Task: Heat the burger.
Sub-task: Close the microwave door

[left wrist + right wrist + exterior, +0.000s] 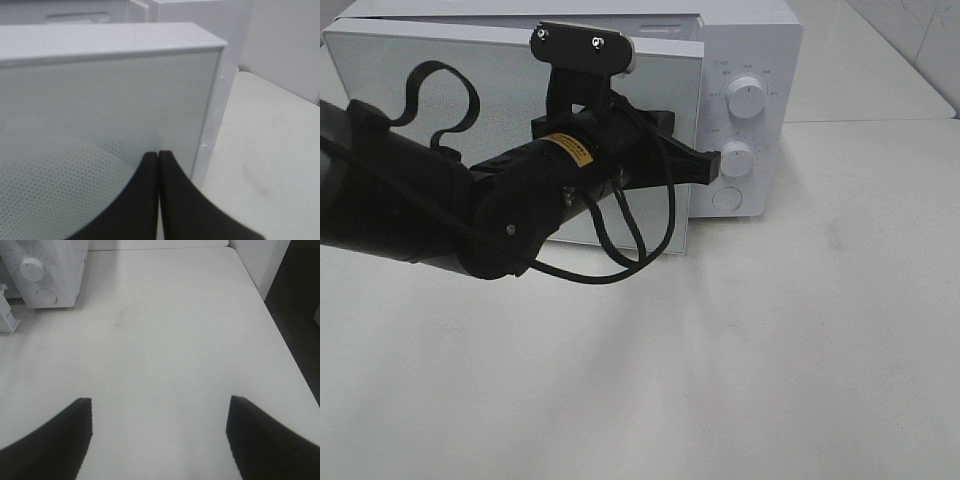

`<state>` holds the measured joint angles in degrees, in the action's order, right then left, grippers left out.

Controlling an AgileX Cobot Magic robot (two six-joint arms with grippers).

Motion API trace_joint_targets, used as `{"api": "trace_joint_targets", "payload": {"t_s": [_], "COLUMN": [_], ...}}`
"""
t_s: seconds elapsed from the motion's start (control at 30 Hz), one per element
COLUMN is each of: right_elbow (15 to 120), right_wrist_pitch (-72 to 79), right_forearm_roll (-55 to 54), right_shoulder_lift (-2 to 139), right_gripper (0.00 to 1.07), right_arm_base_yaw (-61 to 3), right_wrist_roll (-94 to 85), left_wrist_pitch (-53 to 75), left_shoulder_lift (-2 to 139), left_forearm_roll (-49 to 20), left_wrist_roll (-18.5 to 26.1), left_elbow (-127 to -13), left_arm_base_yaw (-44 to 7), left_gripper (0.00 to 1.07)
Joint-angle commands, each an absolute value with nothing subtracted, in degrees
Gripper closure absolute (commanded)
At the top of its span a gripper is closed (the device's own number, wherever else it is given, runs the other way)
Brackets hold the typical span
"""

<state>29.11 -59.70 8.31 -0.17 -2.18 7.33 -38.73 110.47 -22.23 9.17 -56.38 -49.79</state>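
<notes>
- Against the microwave door (100,100), left fingers (145,200) pressed together, apparently pushing it shut; door ajar
- right fingers (55,440) spread, empty, above the counter (165,340)
- burger unseen; presumably inside the oven
- next: latch the door fully; then turn a dial (747,97)

Burger: out of sight in every view; where it lies cannot be told.
Oven: white boxy microwave oven (755,40), upright at the back of the white bench (770,350).
Door: pale glass door (380,80) with a dotted mesh window, hinged on the left and ajar, its free edge standing out in front of the control panel (745,130).
</notes>
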Motion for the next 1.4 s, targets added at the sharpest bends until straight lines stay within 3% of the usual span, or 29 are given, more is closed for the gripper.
{"api": "trace_joint_targets", "payload": {"t_s": [0.03, 1.07, 1.4], "right_elbow": [28.9, 28.9, 28.9], "right_wrist_pitch": [-59.4, -59.4, -59.4], "right_forearm_roll": [8.2, 8.2, 8.2], "right_shoulder_lift": [-1.9, -1.9, -1.9], "right_gripper": [0.32, 0.32, 0.32], "right_arm_base_yaw": [-1.8, -1.8, -1.8], "right_wrist_roll": [6.5, 6.5, 6.5], "left_wrist_pitch": [-38.7, -33.3, -30.9], "left_shoulder_lift": [110.4, 117.7, 119.2], "left_forearm_roll": [-23.0, -22.6, -22.6], "left_wrist_roll": [9.4, 9.7, 9.5], "left_elbow": [-57.0, -69.0, -72.9], "left_arm_base_yaw": [-50.0, -49.3, -46.1], "left_gripper": [1.07, 1.07, 1.07]}}
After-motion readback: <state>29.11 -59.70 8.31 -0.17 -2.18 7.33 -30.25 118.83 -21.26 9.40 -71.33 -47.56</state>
